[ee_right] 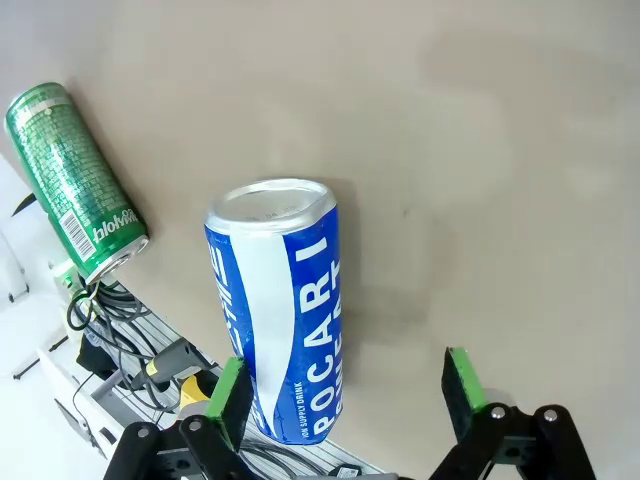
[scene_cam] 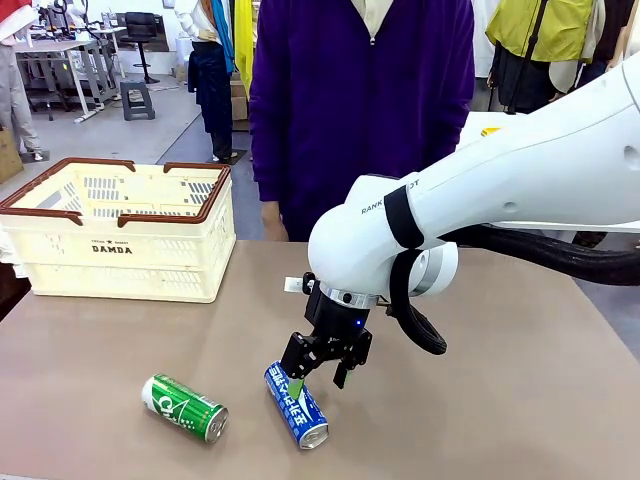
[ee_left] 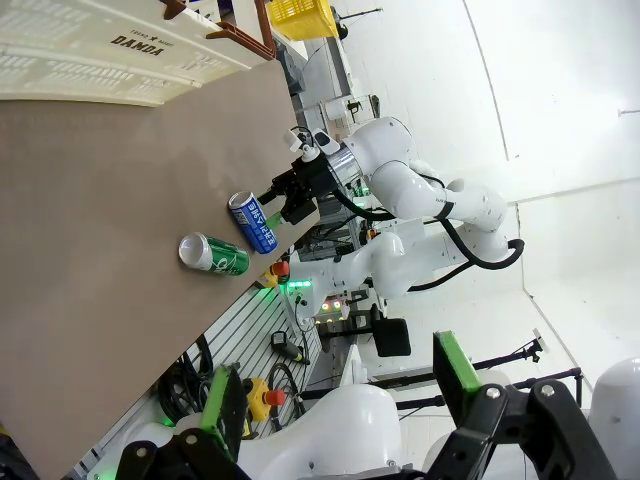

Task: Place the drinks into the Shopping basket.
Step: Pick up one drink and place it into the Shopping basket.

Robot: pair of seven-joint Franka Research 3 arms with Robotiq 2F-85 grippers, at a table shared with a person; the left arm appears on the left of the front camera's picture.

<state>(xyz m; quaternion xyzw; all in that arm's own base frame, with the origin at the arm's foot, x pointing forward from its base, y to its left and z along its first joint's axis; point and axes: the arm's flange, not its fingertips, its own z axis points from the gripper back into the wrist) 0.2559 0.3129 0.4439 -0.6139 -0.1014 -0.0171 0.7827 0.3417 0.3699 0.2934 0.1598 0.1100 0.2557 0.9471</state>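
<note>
A blue drink can (scene_cam: 296,404) with white lettering lies on its side on the brown table, near the front edge. A green can (scene_cam: 184,408) lies to its left, also on its side. My right gripper (scene_cam: 316,380) hangs open just over the blue can's far end. In the right wrist view the blue can (ee_right: 280,310) sits close to one green pad (ee_right: 232,395), off-centre between the open fingers, and the green can (ee_right: 72,180) lies farther off. The cream Shopping basket (scene_cam: 130,265) stands at the far left. My left gripper (ee_left: 340,390) is open and holds nothing, far from the cans (ee_left: 254,221).
A person in a purple top (scene_cam: 360,100) stands at the table's far edge, behind the right arm. The bare tabletop (scene_cam: 520,400) stretches to the right of the cans. A yellow mesh basket (ee_left: 300,15) shows beyond the cream one in the left wrist view.
</note>
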